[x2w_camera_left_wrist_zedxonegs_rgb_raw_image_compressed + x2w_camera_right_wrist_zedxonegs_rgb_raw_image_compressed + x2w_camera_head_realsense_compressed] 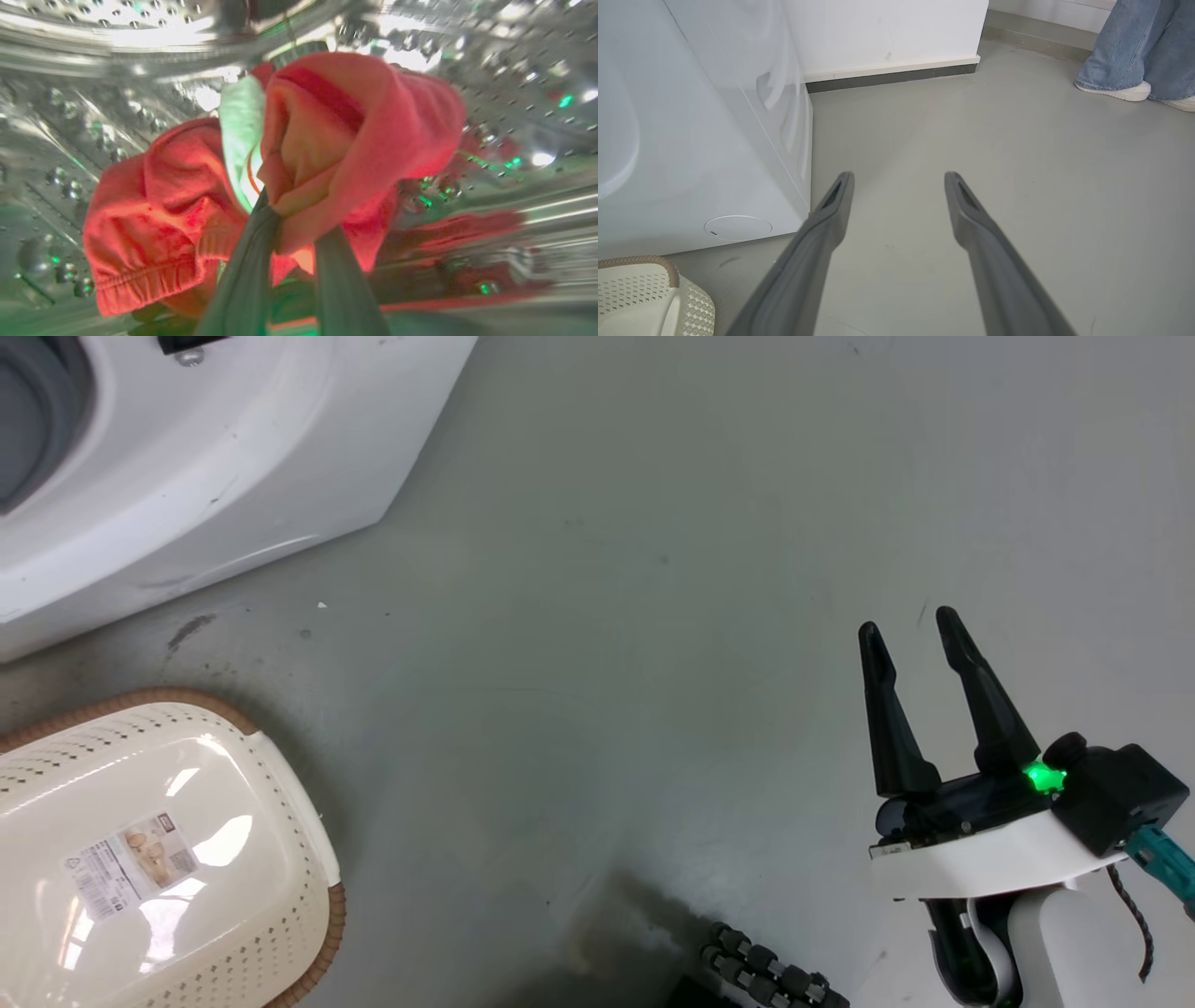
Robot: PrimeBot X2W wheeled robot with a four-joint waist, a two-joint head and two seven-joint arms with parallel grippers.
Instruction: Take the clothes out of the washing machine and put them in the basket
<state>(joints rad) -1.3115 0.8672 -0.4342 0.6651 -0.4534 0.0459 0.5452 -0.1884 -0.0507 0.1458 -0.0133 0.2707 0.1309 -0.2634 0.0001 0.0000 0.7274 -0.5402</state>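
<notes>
Inside the perforated steel drum (70,84) of the washing machine (215,467), my left gripper (285,219) is shut on a fold of the red clothes (355,126), which bunch up around and above the fingers. More red fabric with a white panel lies to the left (159,219). The cream basket (140,859) with its brown rim sits empty on the floor at the lower left of the head view, and its corner (640,294) shows in the right wrist view. My right gripper (910,625) hangs open over bare floor, holding nothing.
The washer's white side (691,140) stands left of my right gripper. A person's legs in jeans and pale shoes (1134,70) stand at the far right by the wall. Grey floor (607,616) spreads between washer, basket and right arm.
</notes>
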